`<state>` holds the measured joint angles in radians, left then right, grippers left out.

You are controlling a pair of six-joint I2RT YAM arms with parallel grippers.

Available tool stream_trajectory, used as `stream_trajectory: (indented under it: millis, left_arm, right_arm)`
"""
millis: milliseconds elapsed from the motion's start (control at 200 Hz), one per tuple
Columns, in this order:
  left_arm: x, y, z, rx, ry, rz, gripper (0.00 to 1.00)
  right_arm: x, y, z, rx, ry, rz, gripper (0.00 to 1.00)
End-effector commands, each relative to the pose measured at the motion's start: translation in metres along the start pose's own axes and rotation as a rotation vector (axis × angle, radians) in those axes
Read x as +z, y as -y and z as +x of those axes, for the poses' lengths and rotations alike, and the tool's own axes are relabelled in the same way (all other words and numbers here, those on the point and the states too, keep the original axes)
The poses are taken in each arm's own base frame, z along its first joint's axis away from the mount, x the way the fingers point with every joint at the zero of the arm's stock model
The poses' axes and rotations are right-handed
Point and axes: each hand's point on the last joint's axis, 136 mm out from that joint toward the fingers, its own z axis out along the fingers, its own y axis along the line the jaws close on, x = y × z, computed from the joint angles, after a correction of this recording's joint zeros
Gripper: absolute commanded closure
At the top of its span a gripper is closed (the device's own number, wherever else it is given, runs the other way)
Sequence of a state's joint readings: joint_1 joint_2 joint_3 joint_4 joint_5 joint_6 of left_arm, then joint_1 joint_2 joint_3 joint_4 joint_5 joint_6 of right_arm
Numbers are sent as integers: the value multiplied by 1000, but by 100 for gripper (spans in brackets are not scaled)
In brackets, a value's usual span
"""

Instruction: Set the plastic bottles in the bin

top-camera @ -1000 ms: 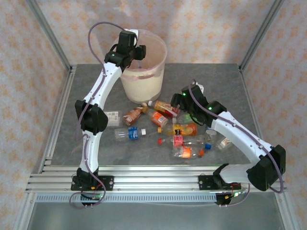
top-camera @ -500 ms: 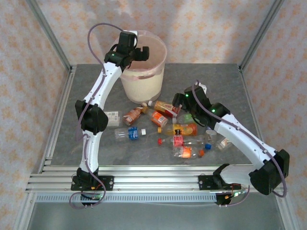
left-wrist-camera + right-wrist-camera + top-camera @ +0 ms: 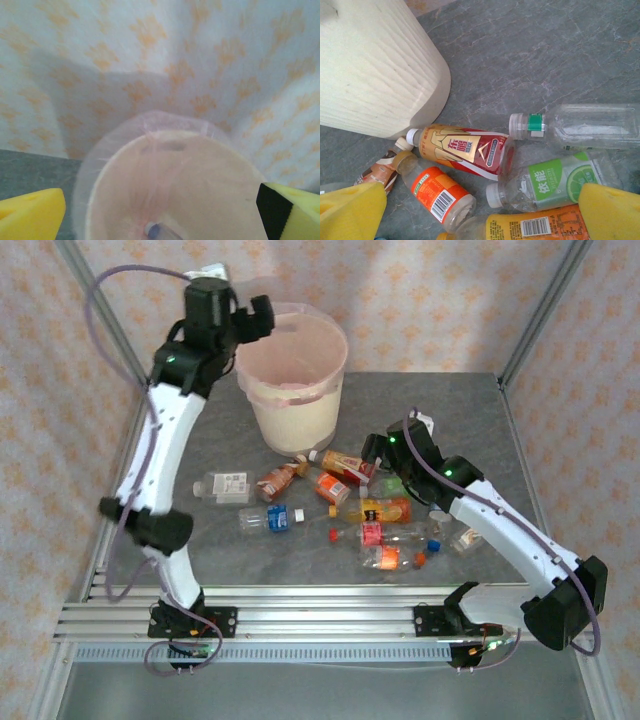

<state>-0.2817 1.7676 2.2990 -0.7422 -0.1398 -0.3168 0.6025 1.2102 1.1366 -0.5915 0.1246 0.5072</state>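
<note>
Left pincer (image 3: 258,318) high at far-left rim of bin (image 3: 295,415), jaws wide apart, nothing held. One bottle in bin (image 3: 159,232), below pincer. Right pincer (image 3: 373,456) jaws apart, low over bottle pile on table (image 3: 460,410), near-right of bin. Red-gold bottle (image 3: 465,150), orange-label bottle (image 3: 437,195) and green-label bottle (image 3: 555,182) lie flat beneath it, clear bottle (image 3: 585,125) beside them.

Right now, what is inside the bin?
The bin holds a pink liner and one bottle, its end showing low down. The bin's near wall hides the rest of the floor.
</note>
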Motion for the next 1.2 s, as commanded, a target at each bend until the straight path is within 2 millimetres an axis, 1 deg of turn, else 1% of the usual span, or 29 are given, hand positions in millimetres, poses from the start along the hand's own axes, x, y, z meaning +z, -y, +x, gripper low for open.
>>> stream_trajectory:
  millis: [0, 85, 165, 285, 330, 410, 485, 606, 711, 851, 926, 1101, 1196]
  left_arm:
    - [-44, -34, 9, -120, 30, -89, 0]
    - [-70, -59, 32, -204, 57, -113, 0]
    - [-92, -83, 64, -312, 65, -131, 0]
    - [-119, -120, 125, -468, 21, -183, 0]
    - [-125, -133, 152, -522, -15, -214, 0]
    - [-135, -147, 192, -605, -74, -240, 0]
    - [-139, -153, 221, -670, -134, -245, 0]
    - [-140, -159, 270, -758, -236, -276, 0]
    - [-139, -163, 314, -790, -310, -331, 0]
    - [-138, -159, 365, -822, -389, -396, 0]
    - [-137, -155, 379, -819, -417, -422, 0]
    - [-127, -145, 403, -815, -482, -452, 0]
    - [-126, -146, 422, -839, -525, -504, 0]
  right_arm:
    - [-16, 10, -5, -14, 29, 26, 1]
    - [-17, 9, -4, -14, 20, 15, 1]
    - [-16, 7, 0, -15, 8, 1, 1]
    - [-14, 8, 4, -16, -3, -3, 1]
    - [-14, 8, 5, -16, -7, -3, 1]
    - [-13, 8, 7, -19, -12, -8, 1]
    - [-12, 9, 8, -23, -15, -6, 1]
    - [-11, 10, 10, -18, -18, -3, 1]
    - [-10, 10, 12, -16, -22, -2, 1]
    - [-8, 11, 12, -11, -26, 8, 1]
    - [-8, 11, 12, -12, -28, 12, 1]
    - [-6, 12, 13, -9, -35, 21, 1]
    - [-5, 14, 13, -5, -34, 31, 1]
